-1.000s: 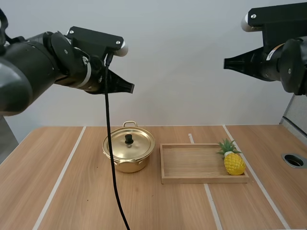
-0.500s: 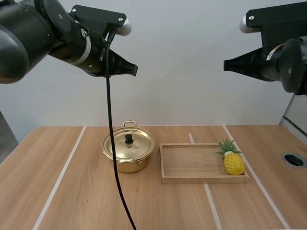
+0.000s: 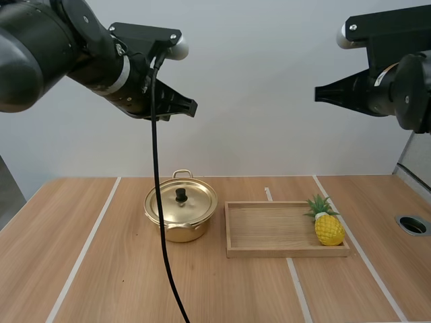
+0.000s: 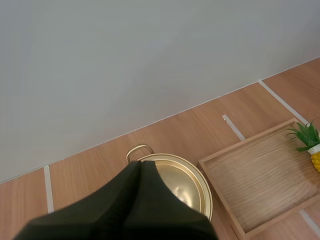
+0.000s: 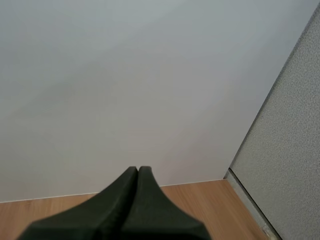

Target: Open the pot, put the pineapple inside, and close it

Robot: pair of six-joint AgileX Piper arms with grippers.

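Our left claw [image 3: 191,107] hangs high above the pot [image 3: 176,233], fingers pressed together and empty, likely lining up on the lid [image 3: 196,202], which is on. Our right claw [image 3: 319,93], also closed on nothing, hovers far right. The pineapple [image 3: 328,227] lies at the right end of the tray [image 3: 269,232].

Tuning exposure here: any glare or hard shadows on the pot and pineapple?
High view: even light, mild sheen on the lid, only soft shadows under pot and pineapple. Left wrist view: a bright reflection on the lid by the left gripper.
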